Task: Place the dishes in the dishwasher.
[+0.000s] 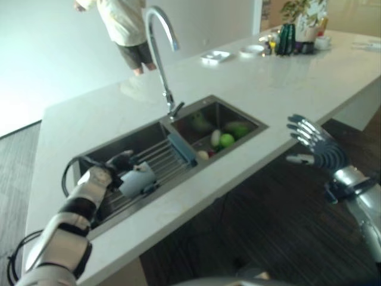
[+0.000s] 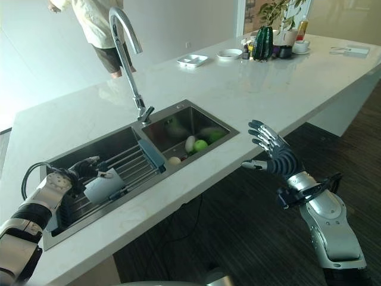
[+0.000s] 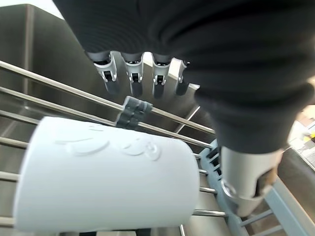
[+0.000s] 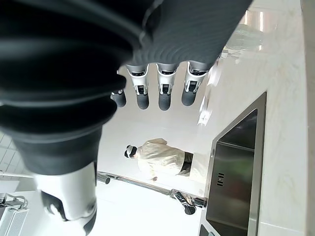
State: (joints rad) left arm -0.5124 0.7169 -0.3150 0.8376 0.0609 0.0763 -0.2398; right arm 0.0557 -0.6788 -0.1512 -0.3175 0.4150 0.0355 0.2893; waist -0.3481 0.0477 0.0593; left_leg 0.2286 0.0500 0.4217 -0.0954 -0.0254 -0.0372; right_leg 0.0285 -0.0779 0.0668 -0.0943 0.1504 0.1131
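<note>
A white cup lies on its side on a wire rack across the left basin of the steel sink. My left hand hovers just over the cup, fingers relaxed and open, thumb off to one side, not gripping it. My right hand floats in the air in front of the counter edge, away from the sink, with its fingers spread open and nothing in it.
A tall curved faucet stands behind the sink. The right basin holds a green apple and other produce. A square white dish, a bowl and bottles sit far back. A person stands beyond the counter.
</note>
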